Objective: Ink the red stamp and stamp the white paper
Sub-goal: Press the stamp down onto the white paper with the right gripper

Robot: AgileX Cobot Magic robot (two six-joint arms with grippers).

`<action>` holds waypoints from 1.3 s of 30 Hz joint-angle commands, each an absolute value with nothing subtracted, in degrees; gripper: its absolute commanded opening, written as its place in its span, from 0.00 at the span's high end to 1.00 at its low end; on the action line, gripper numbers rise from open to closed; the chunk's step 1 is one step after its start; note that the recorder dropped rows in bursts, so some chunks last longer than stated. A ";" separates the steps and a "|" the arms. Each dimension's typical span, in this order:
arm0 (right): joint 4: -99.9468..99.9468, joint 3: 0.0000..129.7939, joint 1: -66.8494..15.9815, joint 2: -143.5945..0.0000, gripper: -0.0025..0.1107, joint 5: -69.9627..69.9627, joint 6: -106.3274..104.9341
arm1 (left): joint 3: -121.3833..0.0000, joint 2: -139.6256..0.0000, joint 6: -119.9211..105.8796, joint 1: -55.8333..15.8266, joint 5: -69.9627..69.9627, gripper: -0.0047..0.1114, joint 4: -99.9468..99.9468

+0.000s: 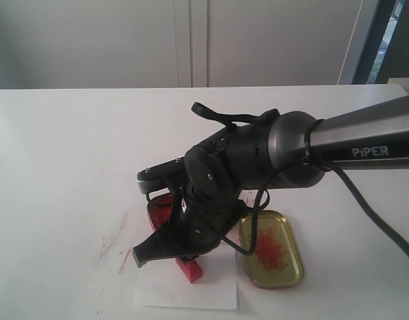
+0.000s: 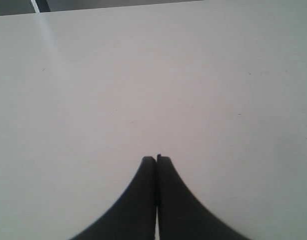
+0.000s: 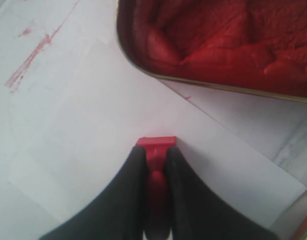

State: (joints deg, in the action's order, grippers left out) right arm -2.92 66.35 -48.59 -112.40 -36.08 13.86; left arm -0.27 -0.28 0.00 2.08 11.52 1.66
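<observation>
My right gripper (image 3: 156, 154) is shut on the handle of the red stamp (image 3: 156, 144), whose oblong base is pressed flat against the white paper (image 3: 93, 145). From the exterior view the red stamp (image 1: 190, 269) sits on the white paper (image 1: 198, 290) near the table's front edge, under the right gripper (image 1: 181, 257). My left gripper (image 2: 156, 159) is shut with nothing in it, over bare white tabletop; the exterior view does not show it.
A red tin of ink paste (image 3: 228, 40) lies just beyond the paper, partly hidden by the arm in the exterior view (image 1: 161, 207). A brass-coloured lid (image 1: 271, 250) with red streaks lies right of the paper. Red smears (image 1: 114, 243) mark the table left of the paper.
</observation>
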 commanded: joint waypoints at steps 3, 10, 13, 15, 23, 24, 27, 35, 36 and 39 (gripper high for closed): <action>-2.97 63.29 -48.61 -116.70 0.98 -39.58 13.83 | 0.00 0.00 0.00 2.19 11.57 0.96 1.73; -2.46 63.29 -48.61 -115.00 0.98 -39.58 13.83 | 0.00 0.00 0.00 2.19 11.57 0.96 1.73; -2.35 63.29 -48.61 -114.89 0.98 -39.58 13.83 | 0.00 0.00 0.00 2.19 11.57 0.96 1.73; -2.35 63.29 -48.61 -114.90 0.98 -39.68 13.83 | 0.00 0.00 0.00 2.19 11.57 0.96 1.73; 0.00 63.29 -48.61 -114.78 0.98 -42.22 13.94 | 0.00 0.00 0.00 2.19 11.57 0.96 1.73; 0.00 63.29 -48.61 -114.78 0.98 -42.34 13.94 | 0.00 0.00 0.00 2.19 11.57 0.96 1.73; 0.00 63.29 -48.61 -114.78 0.98 -42.59 13.94 | 0.00 0.00 0.00 2.19 11.57 0.96 1.73; 0.41 63.29 -48.50 -114.78 0.98 -44.28 17.01 | 0.00 0.00 0.00 2.19 11.57 0.96 1.73; 0.41 63.29 -48.50 -114.78 0.98 -44.28 17.41 | 0.00 0.00 0.00 2.19 11.57 0.96 1.73; 0.50 63.29 -48.50 -114.78 0.98 -44.28 19.57 | 0.00 0.00 0.00 2.19 11.57 0.96 1.73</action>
State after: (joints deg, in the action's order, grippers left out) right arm -1.07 65.78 -48.59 -111.39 -35.76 17.49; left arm -0.27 -0.28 0.00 2.08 11.52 1.66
